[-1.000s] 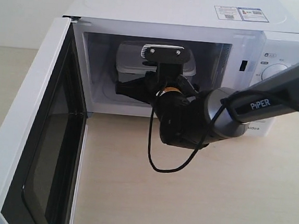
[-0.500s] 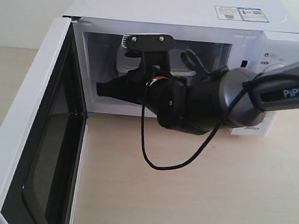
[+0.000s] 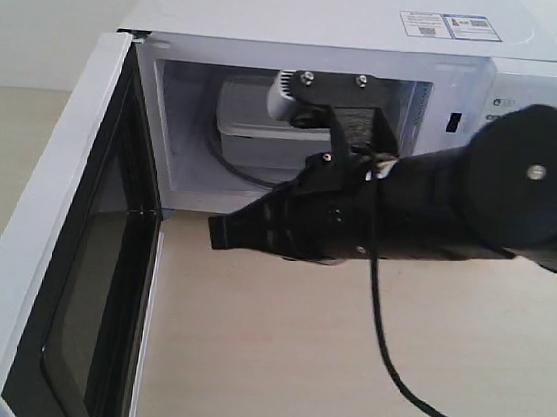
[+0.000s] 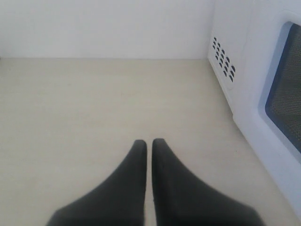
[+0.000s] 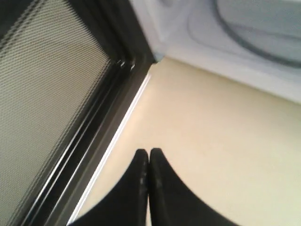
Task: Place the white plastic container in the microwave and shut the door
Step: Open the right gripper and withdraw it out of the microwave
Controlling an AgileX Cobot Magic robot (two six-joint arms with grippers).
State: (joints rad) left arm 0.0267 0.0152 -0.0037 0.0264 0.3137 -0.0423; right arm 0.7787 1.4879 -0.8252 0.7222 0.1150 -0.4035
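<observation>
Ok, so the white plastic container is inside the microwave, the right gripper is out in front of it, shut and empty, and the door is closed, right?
Not quite. The door is wide open, as the exterior view shows. The rest holds: the white plastic container sits inside the microwave, and the right gripper is out in front of it, shut and empty.

Pale, cream-coloured tabletop (image 3: 246, 362) with a fine, faint wood grain, matt in finish, filled the foreground of the exterior view and continued along its left edge. Behind it stood a plain white wall (image 3: 42, 12). In the left wrist view, wall and tabletop met along a straight horizontal line, with the grain running parallel to that line.
</observation>
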